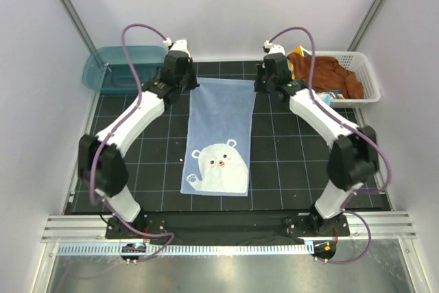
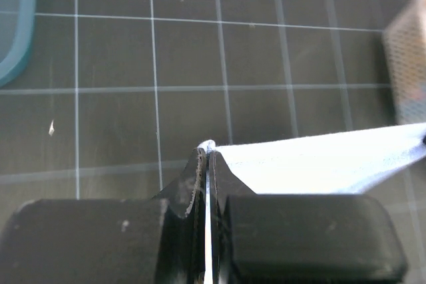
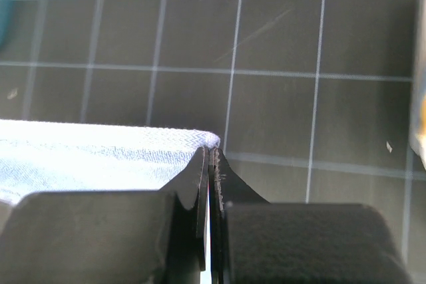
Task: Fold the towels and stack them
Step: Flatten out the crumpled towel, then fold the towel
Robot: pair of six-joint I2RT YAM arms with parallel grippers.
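Towels are sitting in two places on the black grid mat (image 1: 288,169), which is covering nearly the whole floor of the cell. Largest on it, the pale blue towel (image 1: 219,121) is stretching lengthwise down the middle, with its bear print (image 1: 218,162) at the near end and its far edge held up between the two arms. In the far right corner the white lattice basket (image 1: 369,80) is holding the rust-brown towel (image 1: 328,73) in a heap. In the far left corner the teal tub (image 1: 103,70) is standing apart from the cloth. Smaller again, the left gripper (image 1: 192,84) is clenching the far left corner of the pale blue towel, and the right gripper (image 1: 258,84) is clenching the far right one.

I am judging spreading the pale blue towel out on the mat to be the step in hand. Each pinch is taking in only the very tip of a corner, so a quick lift could be pulling one free and dropping the edge crooked. Arms travelling at unequal rates would be skewing the towel. Nothing is pinning the near end, so it may be dragging along.

The overhead camera is giving the whole towel and its surroundings, but the wrist housings are hiding the fingertips there. The wrist cameras are showing what it cannot: jaws pressed together on a sliver of white hem, and the far edge stretching toward the other arm. That edge is clearing the mat.
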